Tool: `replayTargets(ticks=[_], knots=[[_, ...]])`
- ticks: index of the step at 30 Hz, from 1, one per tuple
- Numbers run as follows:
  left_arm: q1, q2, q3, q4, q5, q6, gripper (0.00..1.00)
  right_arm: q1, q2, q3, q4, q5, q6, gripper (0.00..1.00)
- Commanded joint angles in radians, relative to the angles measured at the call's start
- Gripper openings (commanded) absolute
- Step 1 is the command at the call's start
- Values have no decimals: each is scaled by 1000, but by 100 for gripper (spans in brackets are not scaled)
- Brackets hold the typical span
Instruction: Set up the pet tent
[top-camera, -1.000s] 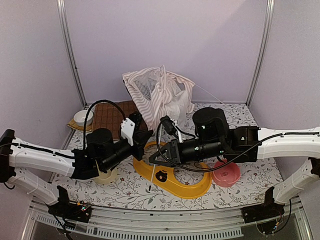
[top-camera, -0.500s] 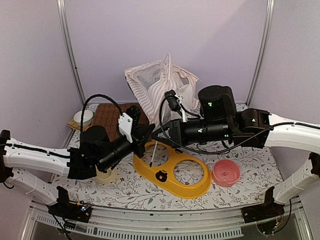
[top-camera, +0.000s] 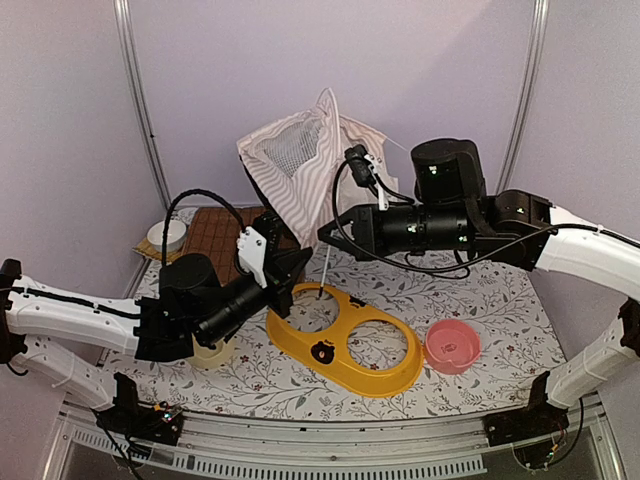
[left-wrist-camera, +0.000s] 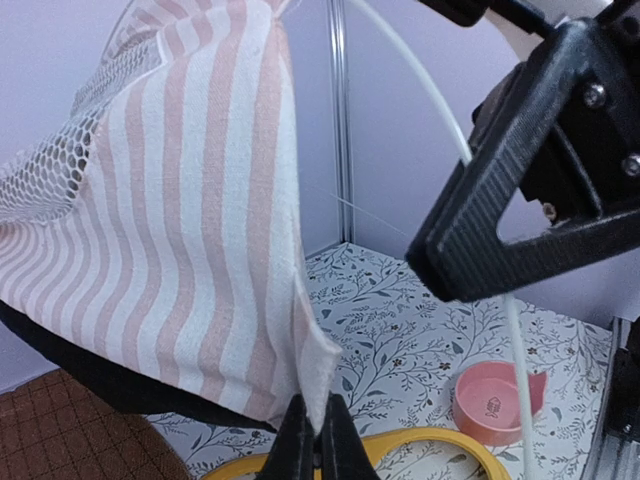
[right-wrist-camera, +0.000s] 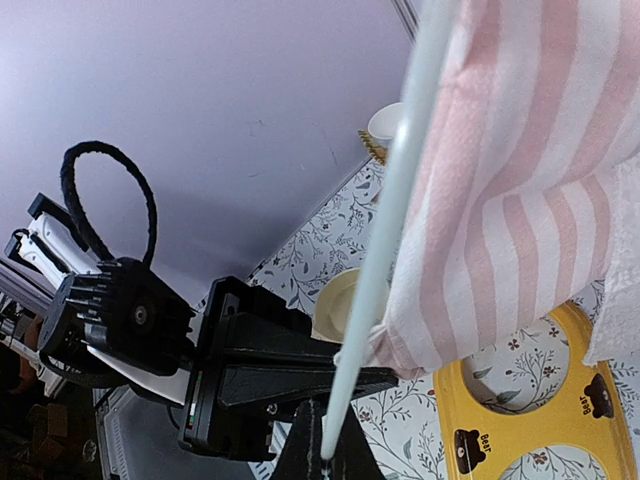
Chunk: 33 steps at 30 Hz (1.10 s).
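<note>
Observed from the near side of the table (top-camera: 500, 300):

1. The pet tent (top-camera: 318, 185) is off the surface, held up at the back centre between the two arms. It is not standing. The pink-and-white striped fabric hangs in loose folds, with a panel of white netting showing at its upper left.

2. The left gripper (top-camera: 298, 262) sits low, below the tent's left side. The left wrist view shows its fingers closed tight on the bottom corner of a striped panel, and the fabric rises from them.

3. The right gripper (top-camera: 328, 233) is higher and just right of the left one. The right wrist view shows its fingers pinched on a white pole (top-camera: 323, 270) of the tent. The pole runs steeply down from the gripper. Its lower end is over the far rim of the yellow feeder tray (top-camera: 385, 378); I cannot tell whether it touches.

4. The pink bowl (top-camera: 452, 345) stands just right of the tray.

5. The brown quilted mat (top-camera: 215, 235) lies at the back left, partly behind the left arm, with a white bowl (top-camera: 165, 235) at its left edge.
</note>
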Motion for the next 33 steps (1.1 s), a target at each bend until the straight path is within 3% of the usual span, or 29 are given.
replayTargets(ticks=[1, 10, 33], knots=[[-66, 47, -59, -189, 55, -9, 0, -110, -50, 134, 281, 184, -70, 0], [-82, 87, -71, -198, 57, -26, 0, -119, 14, 186, 334, 105, -88, 0], [-176, 105, -142, -226, 18, -107, 0, -161, 86, 239, 463, 170, -140, 0]])
